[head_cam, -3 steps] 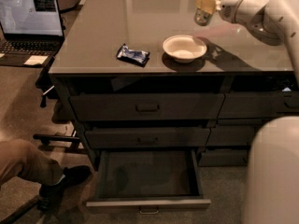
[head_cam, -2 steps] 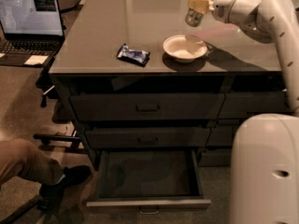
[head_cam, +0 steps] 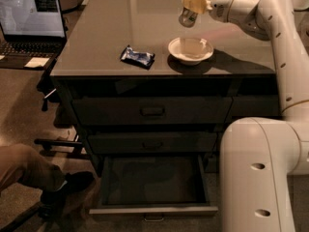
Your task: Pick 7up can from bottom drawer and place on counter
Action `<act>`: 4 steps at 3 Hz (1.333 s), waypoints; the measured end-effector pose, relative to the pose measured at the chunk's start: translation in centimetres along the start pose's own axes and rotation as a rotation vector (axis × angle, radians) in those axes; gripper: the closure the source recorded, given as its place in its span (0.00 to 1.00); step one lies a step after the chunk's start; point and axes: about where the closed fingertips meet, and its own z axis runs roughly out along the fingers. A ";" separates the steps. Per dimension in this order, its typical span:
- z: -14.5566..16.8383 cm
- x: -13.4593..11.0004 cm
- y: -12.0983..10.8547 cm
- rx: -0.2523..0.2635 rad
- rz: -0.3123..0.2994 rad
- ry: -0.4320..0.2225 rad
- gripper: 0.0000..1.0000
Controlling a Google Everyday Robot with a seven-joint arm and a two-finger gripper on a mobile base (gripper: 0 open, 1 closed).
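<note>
Cream-coloured gripper [head_cam: 191,7] is clamped on the can [head_cam: 185,17], which hangs tilted at its 7 o'clock, in the air above the bench [head_cam: 106,33]. The white bowl [head_cam: 190,50] sits at 6 o'clock, so bare bench lies toward 9 o'clock. The bottom drawer [head_cam: 152,180] stands open far below.

The glossy white tubular robot arm [head_cam: 270,18] is made of rounded segments joined at faint seams, with small dark screw holes dotted along its shell. Its broad white cylindrical lower link [head_cam: 256,178], at 5 o'clock, shows two oval recesses. The pale cream two-finger gripper [head_cam: 189,12] sits at 1 o'clock.
</note>
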 end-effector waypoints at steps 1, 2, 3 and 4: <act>1.1 0.0 1.3 -0.042 -0.001 0.012 1.00; 1.9 -1.5 2.4 -0.048 -0.037 0.031 1.00; 2.8 -3.9 3.6 -0.031 -0.104 0.053 1.00; 3.6 -5.3 5.9 -0.038 -0.144 0.069 1.00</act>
